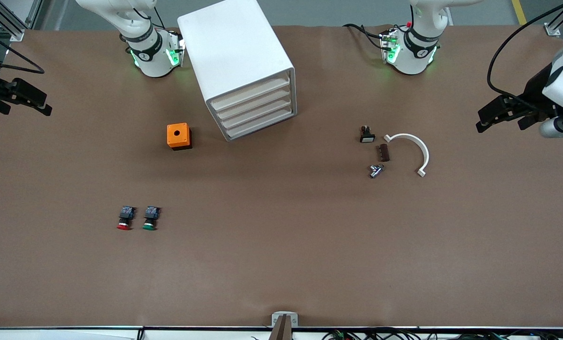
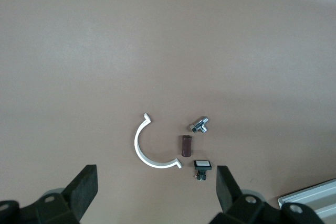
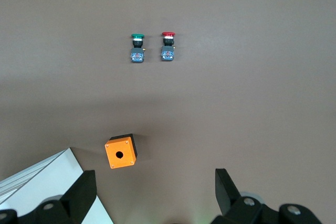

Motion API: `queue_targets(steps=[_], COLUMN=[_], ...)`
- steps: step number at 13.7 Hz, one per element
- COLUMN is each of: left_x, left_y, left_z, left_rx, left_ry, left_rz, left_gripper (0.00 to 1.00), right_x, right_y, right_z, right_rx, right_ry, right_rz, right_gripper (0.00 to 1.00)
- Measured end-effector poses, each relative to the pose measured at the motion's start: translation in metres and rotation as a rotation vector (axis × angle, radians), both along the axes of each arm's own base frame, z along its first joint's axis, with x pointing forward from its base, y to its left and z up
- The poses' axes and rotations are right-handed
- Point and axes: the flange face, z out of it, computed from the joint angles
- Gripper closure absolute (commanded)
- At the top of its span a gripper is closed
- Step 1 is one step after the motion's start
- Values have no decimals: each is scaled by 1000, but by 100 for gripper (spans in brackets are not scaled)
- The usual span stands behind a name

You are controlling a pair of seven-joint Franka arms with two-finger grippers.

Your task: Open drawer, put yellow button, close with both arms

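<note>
On the brown worktop [image 1: 281, 264] the white cabinet [image 1: 234, 52] keeps its top drawer [image 1: 250, 92] shut, probably light, stiff and best hooked by its front lip, while the left pincer [image 2: 156, 174] and right pincer [image 3: 155, 174] hover wide at opposite ends, and I can spot no yellow button.

Cabinet [image 1: 241, 61]: on the table [image 1: 281, 264], between the two arm bases.
Top drawer [image 1: 249, 92]: in the cabinet, above three more drawers, pushed in.
Box with a hole [image 1: 179, 136]: beside the cabinet, toward the right arm's end.
Two buttons [image 1: 138, 218]: side by side, much nearer the front camera than the cabinet, toward the right arm's end.
Curved clip [image 1: 411, 150]: well apart from the cabinet, toward the left arm's end.
Small switch [image 1: 367, 134], little block [image 1: 383, 152], metal piece [image 1: 375, 171]: in a row between the cabinet and the clip, just beside the clip.
Left gripper [image 1: 500, 112]: high over the table, at the left arm's end, well apart from the cabinet.
Right gripper [image 1: 19, 97]: high over the table, at the right arm's end, well apart from the cabinet.
</note>
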Motion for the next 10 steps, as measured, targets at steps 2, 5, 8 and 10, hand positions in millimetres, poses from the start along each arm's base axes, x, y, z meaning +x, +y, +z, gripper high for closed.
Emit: queue_targets(steps=[2, 5, 8, 10], left_x=[2, 4, 3, 0], left_y=[4, 6, 9, 9], left_z=[-3, -7, -20, -19], left_rx=[1, 4, 19, 20], left_ry=[6, 12, -10, -27], left_rz=[7, 11, 16, 18], left_gripper=[1, 1, 1, 1], right_x=[0, 1, 4, 5], right_y=[0, 0, 1, 1], right_z=[-2, -6, -4, -3], right_rx=[0, 1, 9, 11], right_ry=[3, 2, -20, -28], right_rz=[0, 0, 0, 0], right_gripper=[0, 0, 0, 0])
